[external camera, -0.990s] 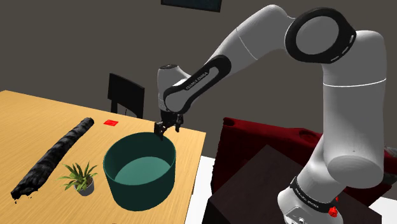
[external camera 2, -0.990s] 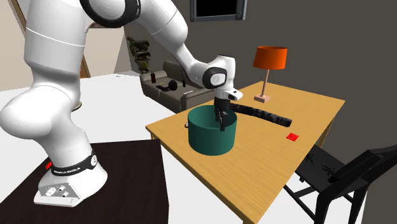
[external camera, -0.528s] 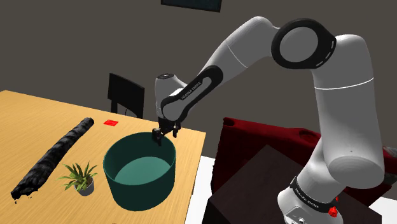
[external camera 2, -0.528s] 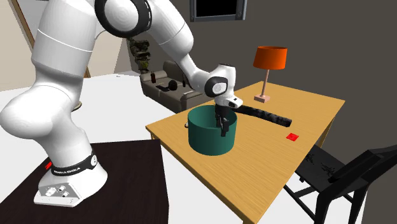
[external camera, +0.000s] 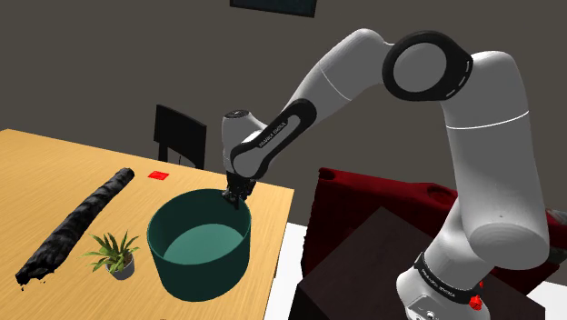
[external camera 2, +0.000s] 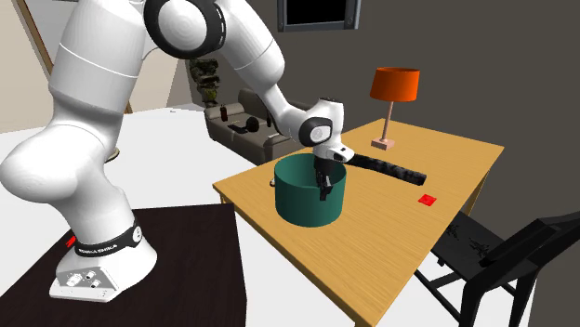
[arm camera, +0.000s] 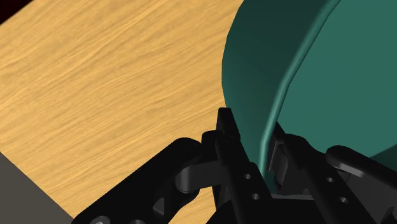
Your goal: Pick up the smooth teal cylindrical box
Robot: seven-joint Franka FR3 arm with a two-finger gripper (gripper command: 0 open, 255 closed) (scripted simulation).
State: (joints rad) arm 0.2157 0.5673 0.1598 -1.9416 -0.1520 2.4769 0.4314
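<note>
**Rim gripped, lift not yet begun**

The gripper (arm camera: pixel 251 126) straddles the wall of the teal box (arm camera: pixel 305 70), one finger outside and one inside. As far as I can judge, it is closed on that wall. In the shoulder view the grip sits at about 1 o'clock on the rim. The teal box stands on the wooden table (arm camera: pixel 114 83), so raising it remains. The wall hides where the pads press. A small plant (external camera: pixel 115 255) stands at the box's 9 o'clock.

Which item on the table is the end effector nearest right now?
The teal cylindrical box: the end effector clasps its rim wall. The potted plant, dark log-like piece and red square lie apart from it.
</note>
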